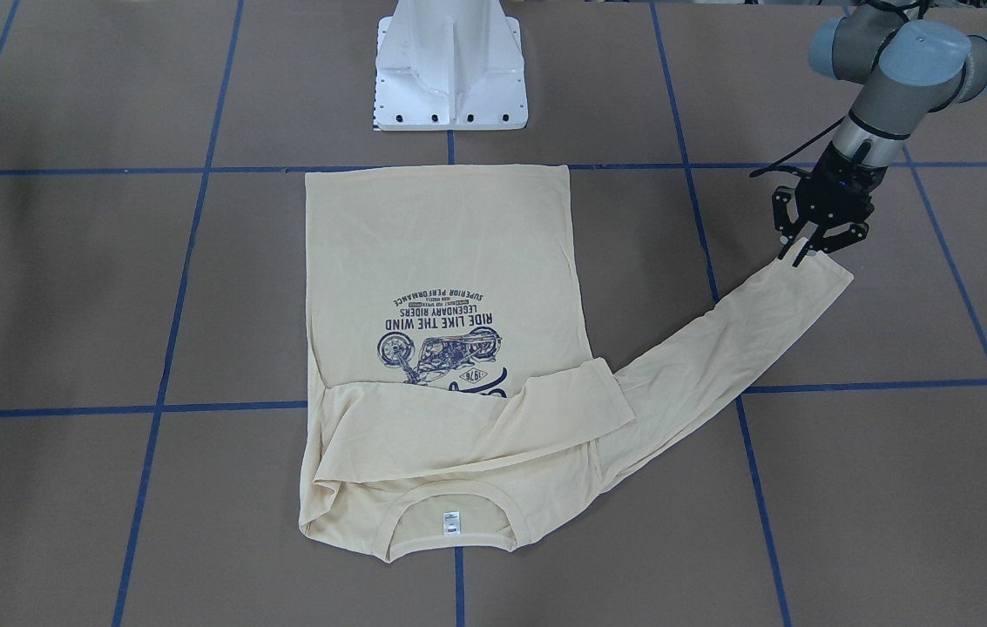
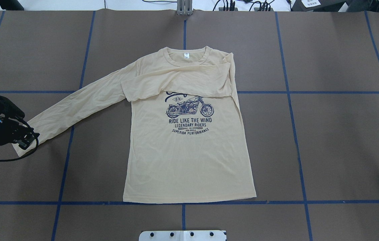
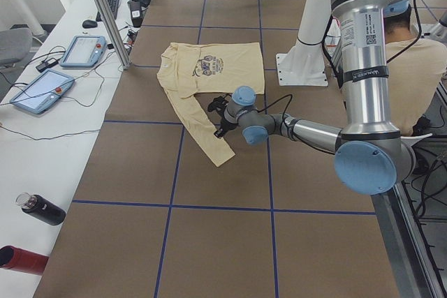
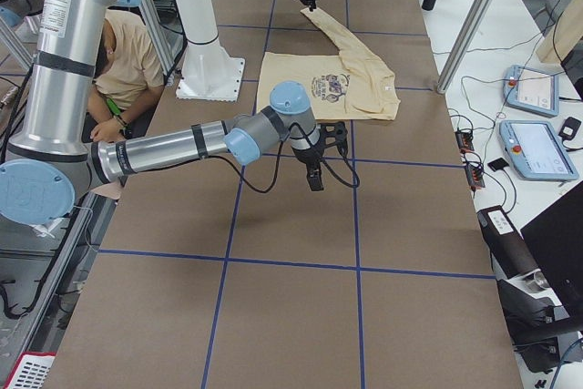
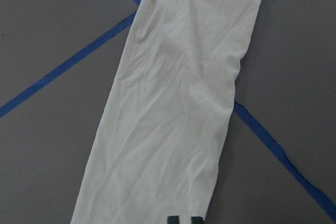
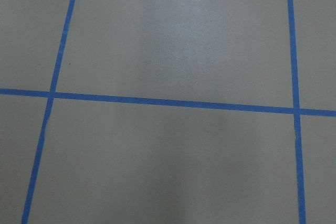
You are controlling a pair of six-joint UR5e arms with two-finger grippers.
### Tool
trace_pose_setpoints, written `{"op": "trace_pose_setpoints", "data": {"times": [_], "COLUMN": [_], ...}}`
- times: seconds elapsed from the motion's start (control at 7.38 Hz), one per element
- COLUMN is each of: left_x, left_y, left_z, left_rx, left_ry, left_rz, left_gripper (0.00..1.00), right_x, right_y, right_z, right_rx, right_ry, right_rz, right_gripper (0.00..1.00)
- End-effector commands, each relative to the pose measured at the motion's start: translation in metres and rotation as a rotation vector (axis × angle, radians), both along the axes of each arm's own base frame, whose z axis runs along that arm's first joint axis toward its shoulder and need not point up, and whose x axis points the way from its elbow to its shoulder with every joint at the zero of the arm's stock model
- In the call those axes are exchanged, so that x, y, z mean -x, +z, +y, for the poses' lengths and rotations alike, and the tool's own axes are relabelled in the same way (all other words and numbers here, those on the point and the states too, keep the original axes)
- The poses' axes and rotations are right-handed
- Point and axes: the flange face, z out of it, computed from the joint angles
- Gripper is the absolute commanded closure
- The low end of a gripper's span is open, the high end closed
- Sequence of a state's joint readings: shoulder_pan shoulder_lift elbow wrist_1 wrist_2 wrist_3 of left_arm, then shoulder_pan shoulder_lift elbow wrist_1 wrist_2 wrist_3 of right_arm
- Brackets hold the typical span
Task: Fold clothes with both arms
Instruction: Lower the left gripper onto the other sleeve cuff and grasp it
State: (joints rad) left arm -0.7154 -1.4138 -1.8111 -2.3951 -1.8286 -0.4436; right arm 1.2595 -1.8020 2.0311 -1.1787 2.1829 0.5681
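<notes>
The cream-yellow T-shirt [image 1: 441,252] [image 2: 189,160] lies flat, print up, with its neck on the side away from the robot. One sleeve is folded across the chest [image 2: 179,82]. The other sleeve [image 1: 719,348] [image 2: 75,103] [image 5: 178,103] stretches out sideways to my left gripper [image 1: 805,254] [image 2: 23,142] [image 5: 184,219]. That gripper sits at the cuff, fingertips close together and opening just above the cuff's edge. My right gripper [image 4: 314,179] hovers low over bare table away from the shirt; I cannot tell whether it is open or shut.
Blue tape lines [image 6: 173,102] grid the brown table. The white pedestal [image 1: 449,70] stands by the shirt's hem. A seated person [image 4: 127,70] is behind the robot. Control tablets [image 3: 84,50] and bottles [image 3: 42,209] lie on the side bench.
</notes>
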Motion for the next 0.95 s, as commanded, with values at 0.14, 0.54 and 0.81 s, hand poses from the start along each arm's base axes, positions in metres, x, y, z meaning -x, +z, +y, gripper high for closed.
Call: {"op": "trace_pose_setpoints", "data": {"times": [0.14, 0.54, 0.81], "left_x": [0.008, 0.027, 0.023], "left_y": [0.025, 0.041, 0.046], "left_z": [-0.003, 0.015, 0.019], "left_rx": [0.003, -0.008, -0.004], "left_ry": [-0.044, -0.041, -0.031], "left_rz": [-0.055, -0.041, -0.04], "left_gripper": [0.23, 0.25, 0.26], "right_x": [0.0, -0.001, -0.001], "right_y": [0.0, -0.001, 0.0], "right_z": [0.0, 0.0, 0.001], "right_rx": [0.001, 0.003, 0.005], "right_ry": [0.003, 0.006, 0.006], "right_rz": [-0.002, -0.002, -0.002], "right_gripper": [0.0, 0.0, 0.0]}}
